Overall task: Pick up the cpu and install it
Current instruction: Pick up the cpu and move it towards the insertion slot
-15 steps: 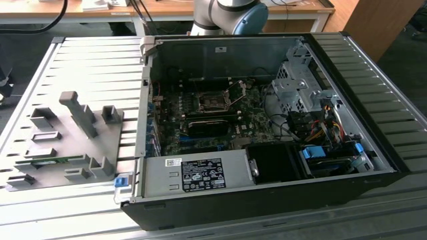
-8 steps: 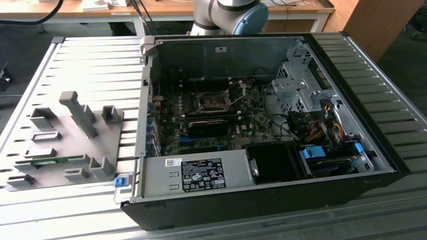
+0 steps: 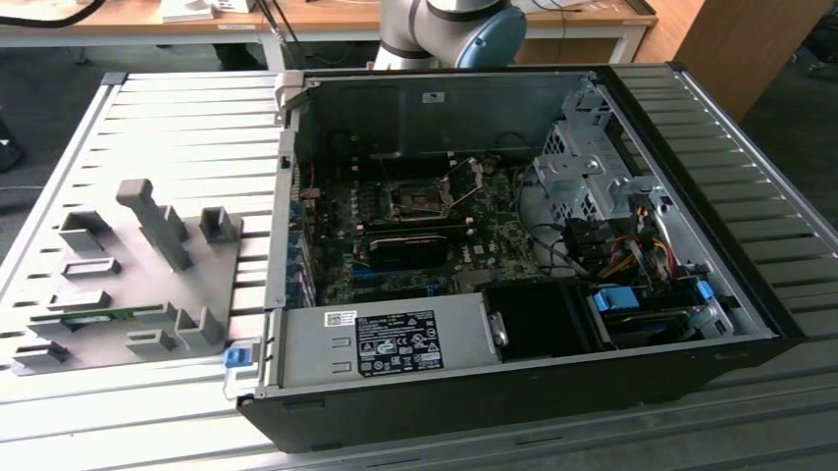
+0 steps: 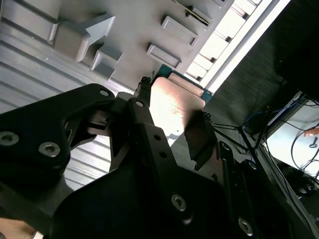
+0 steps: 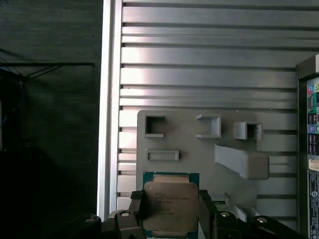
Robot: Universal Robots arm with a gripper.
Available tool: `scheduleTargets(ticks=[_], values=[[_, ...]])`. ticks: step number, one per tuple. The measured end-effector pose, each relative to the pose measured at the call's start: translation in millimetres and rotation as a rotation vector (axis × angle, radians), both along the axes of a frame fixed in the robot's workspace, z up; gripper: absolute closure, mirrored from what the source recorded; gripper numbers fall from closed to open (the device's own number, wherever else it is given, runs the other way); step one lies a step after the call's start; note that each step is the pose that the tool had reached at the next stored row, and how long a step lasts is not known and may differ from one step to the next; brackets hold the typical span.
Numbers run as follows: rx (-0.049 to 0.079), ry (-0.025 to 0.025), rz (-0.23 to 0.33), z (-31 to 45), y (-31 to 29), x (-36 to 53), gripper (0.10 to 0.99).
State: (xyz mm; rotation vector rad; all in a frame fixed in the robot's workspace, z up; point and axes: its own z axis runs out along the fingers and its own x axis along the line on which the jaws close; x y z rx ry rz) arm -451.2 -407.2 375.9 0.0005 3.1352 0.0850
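Going left to right in the exterior view: the grey tray [image 3: 144, 270] sat on the slatted table [image 3: 157, 108] at about 9 o'clock from the open case [image 3: 524, 412]. The socket [image 3: 422, 201] was in the middle of the board [image 3: 392, 265] inside, and it looked empty to me, frame and all. The arm [image 3: 452, 34] stood at the case's 12 o'clock.

So progress-wise I'd say the pickup half was done or nearly so, and the install half hadn't started: nothing in the socket, and the chip was over by the tray, well apart from the case.

In both wrist views the gripper [image 5: 171, 213] had the cpu [image 5: 171, 204] pinched between its black fingers [image 5: 138, 211], one on each of two opposite edges, silver top facing the camera and the green rim peeking out past the fingertips. The second wrist view showed the same thing from the side: cpu [image 4: 172, 107] clamped in the gripper [image 4: 172, 127], tray [image 4: 129, 25] behind it. Looked lifted off the tray, though I couldn't swear it was fully clear.
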Motion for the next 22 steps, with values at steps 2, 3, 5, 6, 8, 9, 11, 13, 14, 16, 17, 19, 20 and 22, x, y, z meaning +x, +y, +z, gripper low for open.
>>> scheduleTargets(ticks=[2,3,5,6,8,9,11,13,14,16,17,19,20,22], values=[[0.0,0.0,0.0,3.1,0.0,0.0,0.561],[0.0,0.0,0.0,3.9,0.1,0.1,0.561],[0.0,-0.0002,0.0,4.4,0.1,2.0,0.561],[0.0,-0.0001,0.0,4.6,0.1,3.3,0.561],[0.0,-0.0001,0.0,4.6,0.1,7.0,0.561],[0.0,0.0,0.0,4.7,0.1,9.0,0.561],[0.0,0.0001,0.0,4.7,0.1,13.1,0.561],[0.0,0.0,0.0,4.6,0.1,17.5,0.561],[0.0,0.0,0.0,4.6,0.1,19.6,0.561],[0.0,0.0001,0.0,4.7,0.1,24.0,0.561],[0.0,0.0001,0.0,4.7,0.1,26.1,0.561],[0.0,0.0,0.0,4.6,0.1,30.4,0.561],[0.0,0.0,0.0,4.6,0.1,32.6,0.561],[0.0,-0.0001,0.0,4.6,0.1,36.6,0.561]])
